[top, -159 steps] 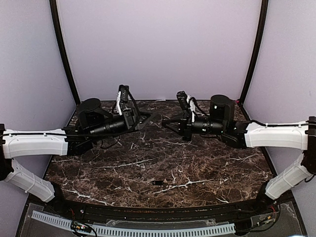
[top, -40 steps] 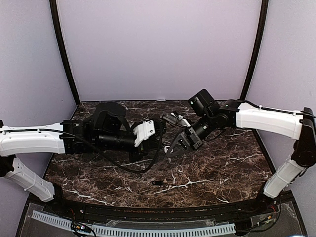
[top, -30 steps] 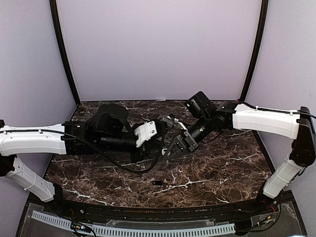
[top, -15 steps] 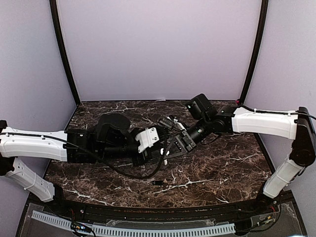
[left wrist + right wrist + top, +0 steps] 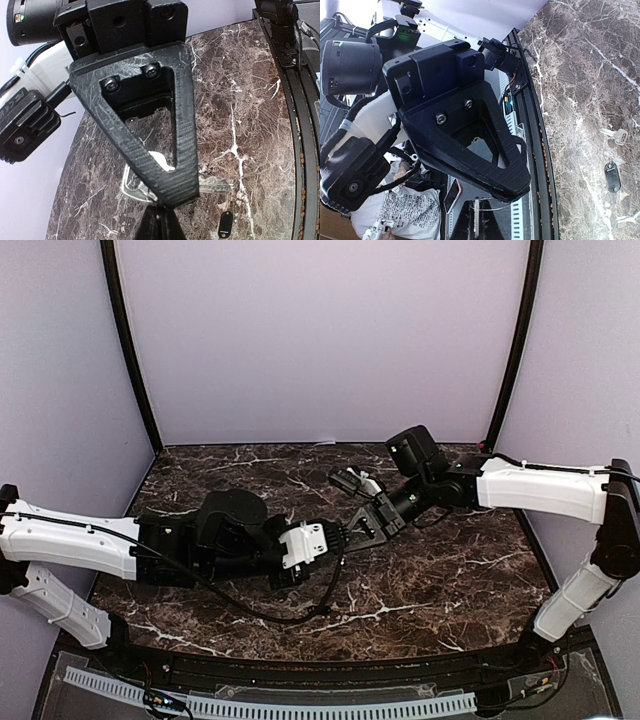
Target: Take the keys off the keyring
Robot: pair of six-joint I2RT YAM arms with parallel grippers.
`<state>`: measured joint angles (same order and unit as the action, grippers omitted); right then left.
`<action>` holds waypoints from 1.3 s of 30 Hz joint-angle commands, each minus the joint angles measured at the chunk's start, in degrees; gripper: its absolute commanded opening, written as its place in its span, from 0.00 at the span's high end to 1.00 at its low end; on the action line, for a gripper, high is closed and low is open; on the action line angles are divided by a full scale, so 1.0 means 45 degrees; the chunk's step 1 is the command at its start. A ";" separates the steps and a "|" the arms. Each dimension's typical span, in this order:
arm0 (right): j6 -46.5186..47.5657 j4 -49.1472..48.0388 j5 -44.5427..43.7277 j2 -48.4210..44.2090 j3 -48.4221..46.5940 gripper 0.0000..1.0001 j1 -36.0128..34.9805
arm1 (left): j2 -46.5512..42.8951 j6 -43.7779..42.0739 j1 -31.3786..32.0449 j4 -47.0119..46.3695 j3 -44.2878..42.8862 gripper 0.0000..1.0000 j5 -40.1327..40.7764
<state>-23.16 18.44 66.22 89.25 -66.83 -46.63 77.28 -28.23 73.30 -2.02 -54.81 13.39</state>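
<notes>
The left gripper (image 5: 160, 217) and the right gripper (image 5: 476, 210) are brought tip to tip above the worktop (image 5: 450, 580), and both are closed. A thin bright wire is seen between the fingertips of the right gripper; it is judged to be the keyring (image 5: 132, 184), pinched there. If the left gripper also holds the ring, or only touches it, cannot be told.

A silver key (image 5: 615, 135) is seen flat on the worktop, below the grippers and to one side of them. Just beside it lies a dark oblong piece (image 5: 611, 176). Both appear to be free of the ring. Another key is seen up at the gripper tips.

Some risks are judged from here. The ring is thin and is held only at the very tips, so it can be lost by a small twist or pull. The two grippers are very near each other, so a collision is possible. The cable (image 5: 290, 618) of the left arm hangs low, near the place of the loose pieces, and they could be dragged by it.

Counted: two grippers, one keyring, two keys, one dark oblong piece.
</notes>
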 commanded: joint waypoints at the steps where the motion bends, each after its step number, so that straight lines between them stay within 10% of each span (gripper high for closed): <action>1: -0.0108 -0.1077 0.0546 -0.0332 -0.0137 1.00 0.0082 | 0.0055 -0.0211 0.0177 0.0313 0.0193 1.00 -0.0238; 19: 0.2657 0.2751 -0.2047 0.0425 -0.1537 1.00 -0.0497 | -0.0187 0.3335 0.0129 -0.2463 0.0622 1.00 -0.0336; 39: 0.3221 0.3694 -0.4345 -0.1103 -0.1894 0.60 -0.0768 | 0.0904 0.5723 -0.0331 -0.4753 0.1168 1.00 0.0110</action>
<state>-9.50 34.35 51.48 86.80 -72.95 -49.71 80.31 -3.77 72.16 -21.41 -51.16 13.37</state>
